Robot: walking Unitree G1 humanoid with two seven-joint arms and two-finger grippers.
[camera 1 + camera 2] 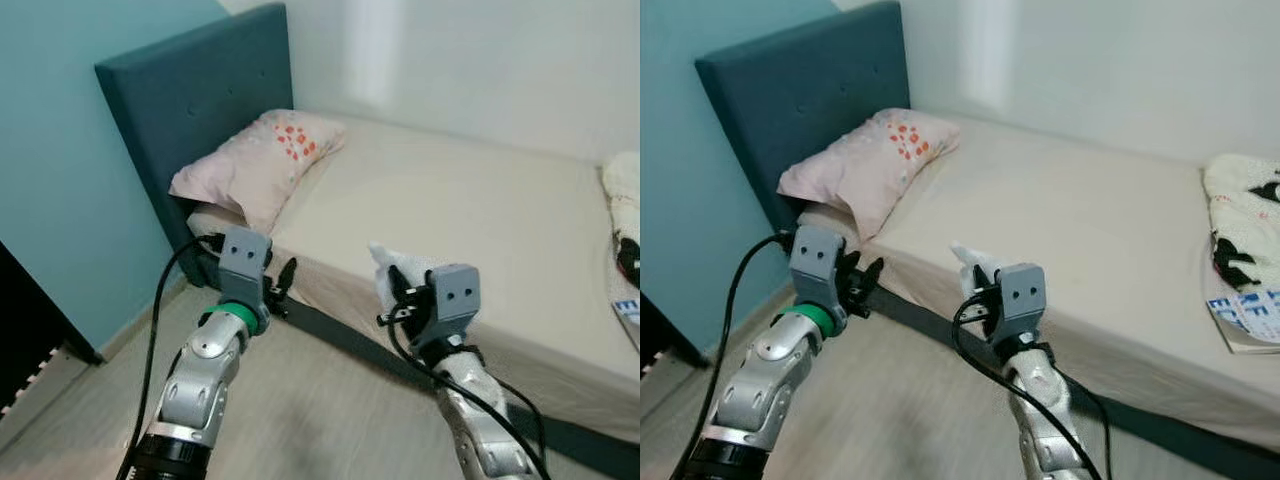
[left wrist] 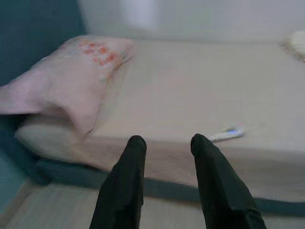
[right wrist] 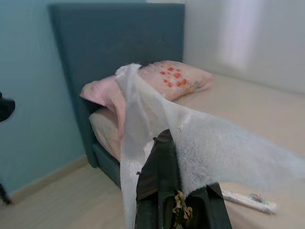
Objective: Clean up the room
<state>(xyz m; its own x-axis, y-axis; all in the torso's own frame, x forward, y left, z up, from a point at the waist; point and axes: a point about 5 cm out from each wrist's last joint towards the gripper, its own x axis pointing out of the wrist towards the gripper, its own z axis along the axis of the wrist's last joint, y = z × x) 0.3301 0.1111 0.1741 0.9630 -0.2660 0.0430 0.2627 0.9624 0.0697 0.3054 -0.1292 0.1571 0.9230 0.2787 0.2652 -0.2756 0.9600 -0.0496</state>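
My right gripper (image 1: 395, 300) is shut on a white tissue-like sheet (image 3: 200, 143), held up in front of the bed's near edge. The sheet (image 1: 392, 265) sticks up above the fingers (image 3: 159, 176), with a small brown scrap caught between them. My left gripper (image 2: 164, 145) is open and holds nothing; it hovers near the bed's corner below the pink pillow (image 1: 260, 160). A small white tube (image 2: 228, 134) lies on the beige mattress (image 1: 470, 220) close to the front edge.
The bed has a dark teal headboard (image 1: 190, 100) against a teal wall. A black-and-white soft blanket (image 1: 1245, 220) and a printed book or packet (image 1: 1250, 320) lie at the bed's right side. Wooden floor (image 1: 300, 400) spreads before the bed. A black foam mat lies at far left.
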